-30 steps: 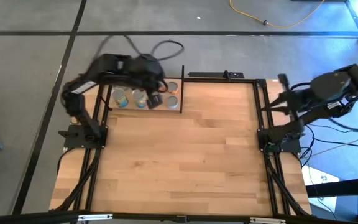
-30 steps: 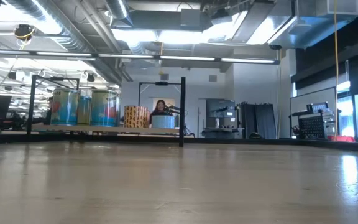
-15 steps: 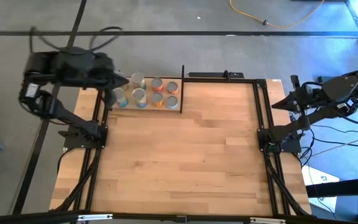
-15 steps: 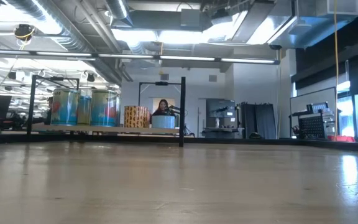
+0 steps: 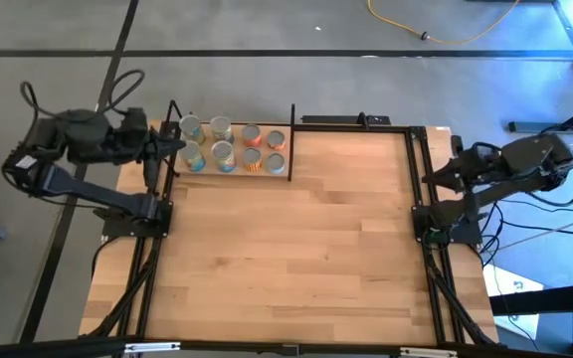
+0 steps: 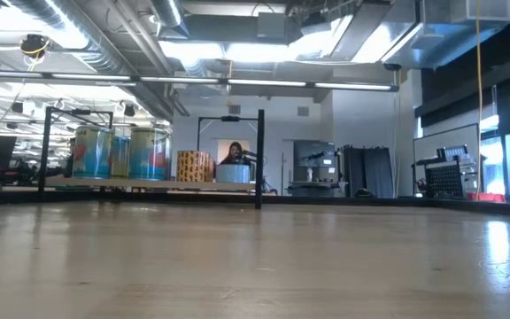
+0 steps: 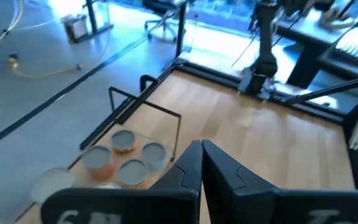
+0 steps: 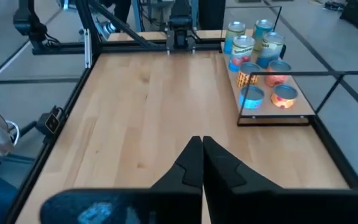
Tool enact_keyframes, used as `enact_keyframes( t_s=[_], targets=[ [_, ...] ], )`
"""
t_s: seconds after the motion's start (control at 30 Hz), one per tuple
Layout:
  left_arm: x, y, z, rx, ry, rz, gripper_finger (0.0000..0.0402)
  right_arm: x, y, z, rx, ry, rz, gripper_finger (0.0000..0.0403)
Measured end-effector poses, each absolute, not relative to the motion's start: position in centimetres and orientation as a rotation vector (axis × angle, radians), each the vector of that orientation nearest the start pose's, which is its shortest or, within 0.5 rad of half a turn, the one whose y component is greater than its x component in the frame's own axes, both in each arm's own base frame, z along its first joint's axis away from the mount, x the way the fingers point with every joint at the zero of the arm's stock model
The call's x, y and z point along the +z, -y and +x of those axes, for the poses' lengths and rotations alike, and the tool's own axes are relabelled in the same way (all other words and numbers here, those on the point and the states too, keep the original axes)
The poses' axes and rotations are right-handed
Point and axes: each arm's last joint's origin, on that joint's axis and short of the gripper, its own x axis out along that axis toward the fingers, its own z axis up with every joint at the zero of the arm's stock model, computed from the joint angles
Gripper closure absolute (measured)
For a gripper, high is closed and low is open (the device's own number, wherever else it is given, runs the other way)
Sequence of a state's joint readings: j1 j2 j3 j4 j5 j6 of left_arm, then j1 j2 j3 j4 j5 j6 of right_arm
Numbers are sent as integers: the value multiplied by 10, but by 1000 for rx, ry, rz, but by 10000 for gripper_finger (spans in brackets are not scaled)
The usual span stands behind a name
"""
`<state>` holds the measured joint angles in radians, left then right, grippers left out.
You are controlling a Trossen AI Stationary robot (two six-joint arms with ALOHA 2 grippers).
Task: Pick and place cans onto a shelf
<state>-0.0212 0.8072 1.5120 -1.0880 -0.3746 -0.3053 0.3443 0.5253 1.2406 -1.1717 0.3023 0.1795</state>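
wood shelf filled with cans, both arms pulled back

wood makes up the table (image 5: 286, 249) and the small shelf (image 5: 235, 171) that sits at its upper left corner in the high view, framed by thin black rods. eight cans (image 5: 223, 153) stand upright on that shelf in two rows, close together, with silver-grey tops; in the right wrist view the cans (image 8: 258, 63) show blue labels farther off and orange-red ones nearer the black post. in the low view the shelf (image 6: 149, 183) appears at the left with blue cans (image 6: 93, 152) and a tan can (image 6: 195, 166) on it.

left tool (image 5: 172, 147) sits at the left of the high view, just beside the shelf's left end, above the table's edge and touching no can. its two dark fingers (image 7: 185, 171) are pressed together with nothing between them, as the left wrist view shows, with the cans (image 7: 133, 169) just off to one side.

right tool (image 5: 436, 174) hangs at the right edge of the table in the high view, well apart from the shelf. its fingers (image 8: 188, 163) are also pressed together and empty, pointing across the bare tabletop (image 8: 154, 99).

far back in the low view a person (image 6: 234, 152) shows in the room beyond the table.
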Motion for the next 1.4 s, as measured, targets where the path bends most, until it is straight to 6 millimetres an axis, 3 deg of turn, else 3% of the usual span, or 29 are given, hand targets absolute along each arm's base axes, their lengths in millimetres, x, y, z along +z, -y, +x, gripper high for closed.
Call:
enact_keyframes(
  t_s=[0.23, 0.4, 0.83, 1.07, 1.4],
  targets=[
    [405, -9, 56, 360, -206, -253, 401, 372, -4, 35, 18, -374, 54, 402],
    [374, -9, 35, 340, -78, -283, 401, 358, -1, 28, 18, -315, 105, 402],
    [320, -10, 0, 312, 121, -322, 402, 323, 0, 24, 27, -187, 169, 402],
    [313, -10, 7, 310, 155, -283, 401, 307, 0, 26, 37, -106, 189, 402],
    [286, -7, 37, 251, 145, -217, 401, 289, -2, 33, 25, 42, 204, 402]
  ],
)
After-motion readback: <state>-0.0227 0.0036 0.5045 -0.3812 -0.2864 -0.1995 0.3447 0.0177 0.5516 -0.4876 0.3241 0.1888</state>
